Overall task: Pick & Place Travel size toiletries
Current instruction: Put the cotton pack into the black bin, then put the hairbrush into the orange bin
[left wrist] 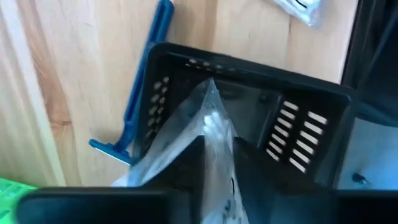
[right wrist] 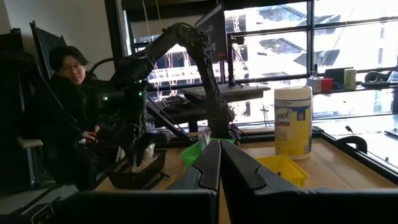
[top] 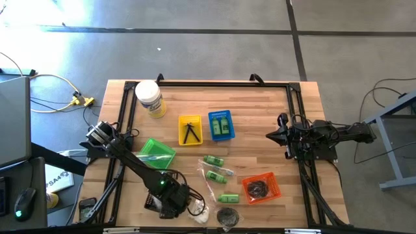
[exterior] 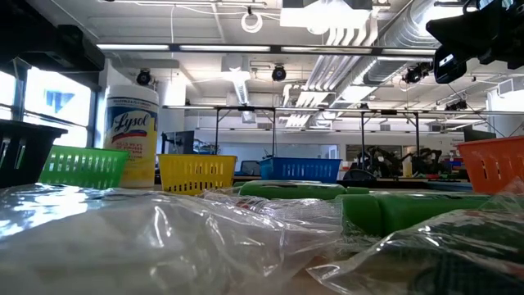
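My left gripper point(top: 170, 195) point(left wrist: 219, 146) hangs over a black basket point(left wrist: 311, 99) point(right wrist: 134, 171) near the table's front edge, opening around a clear packet with white contents point(left wrist: 208, 121). Green tubes point(top: 213, 160) point(top: 218, 174) point(top: 227, 198) lie flat on the wood right of it. More clear packets point(top: 198, 209) and a dark round piece point(top: 227, 216) lie at the front edge. My right gripper point(right wrist: 219, 155) point(top: 281, 135) waits shut at the table's right side, holding nothing. My left gripper has the clear packet between its two fingers, which come from above and point down. The packet's free end with the white contents point(left wrist: 214, 127) sticks out past the fingertips and down inside the black basket. Whether that end touches the basket's floor I cannot tell.
A blue razor point(left wrist: 140, 93) lies on the wood beside the black basket. Green point(top: 156, 153), yellow point(top: 190, 130), blue point(top: 221, 125) and orange point(top: 262, 187) baskets stand mid-table. A white jar with a yellow label point(top: 149, 97) is at the far left. A person point(right wrist: 68, 68) sits beyond the table.
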Robot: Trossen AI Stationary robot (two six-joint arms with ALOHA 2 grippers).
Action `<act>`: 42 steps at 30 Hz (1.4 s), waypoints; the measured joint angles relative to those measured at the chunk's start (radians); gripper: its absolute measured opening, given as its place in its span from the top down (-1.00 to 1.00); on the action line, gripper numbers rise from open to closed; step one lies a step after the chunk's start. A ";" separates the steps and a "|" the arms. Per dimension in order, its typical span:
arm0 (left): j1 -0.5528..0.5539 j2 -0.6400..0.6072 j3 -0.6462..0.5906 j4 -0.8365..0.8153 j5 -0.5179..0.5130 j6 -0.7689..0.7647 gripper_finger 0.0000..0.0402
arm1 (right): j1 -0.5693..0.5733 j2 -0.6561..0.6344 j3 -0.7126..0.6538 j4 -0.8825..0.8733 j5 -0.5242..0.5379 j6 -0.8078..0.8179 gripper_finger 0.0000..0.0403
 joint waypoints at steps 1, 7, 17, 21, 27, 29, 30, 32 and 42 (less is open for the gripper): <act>0.000 0.000 0.000 0.000 0.014 0.001 0.53 | 0.000 0.000 0.000 0.000 0.000 0.000 0.99; 0.000 0.000 0.028 -0.051 0.071 0.011 0.01 | 0.000 0.000 0.000 -0.001 0.000 0.000 0.99; 0.000 0.000 0.176 -0.245 0.059 0.061 -0.37 | 0.000 0.000 0.000 -0.004 -0.001 0.000 0.99; -0.004 -0.025 0.213 -0.252 0.040 0.160 -0.37 | 0.000 0.000 0.000 -0.004 -0.003 0.000 0.99; -0.065 -0.168 0.216 -0.247 -0.209 0.321 -0.37 | 0.000 0.000 0.000 -0.003 -0.005 0.003 0.99; -0.105 -0.238 0.183 -0.216 -0.335 0.346 -0.37 | 0.000 0.000 0.000 -0.003 -0.004 0.003 0.99; -0.121 -0.276 0.156 -0.192 -0.399 0.349 -0.37 | 0.000 0.000 0.000 -0.003 -0.004 0.003 0.99; -0.157 -0.352 0.084 -0.129 -0.520 0.343 -0.37 | 0.000 0.000 0.000 -0.003 -0.003 0.002 0.99; -0.187 -0.807 -0.601 0.444 -0.792 0.255 0.06 | 0.000 0.000 0.000 0.004 0.000 -0.002 0.99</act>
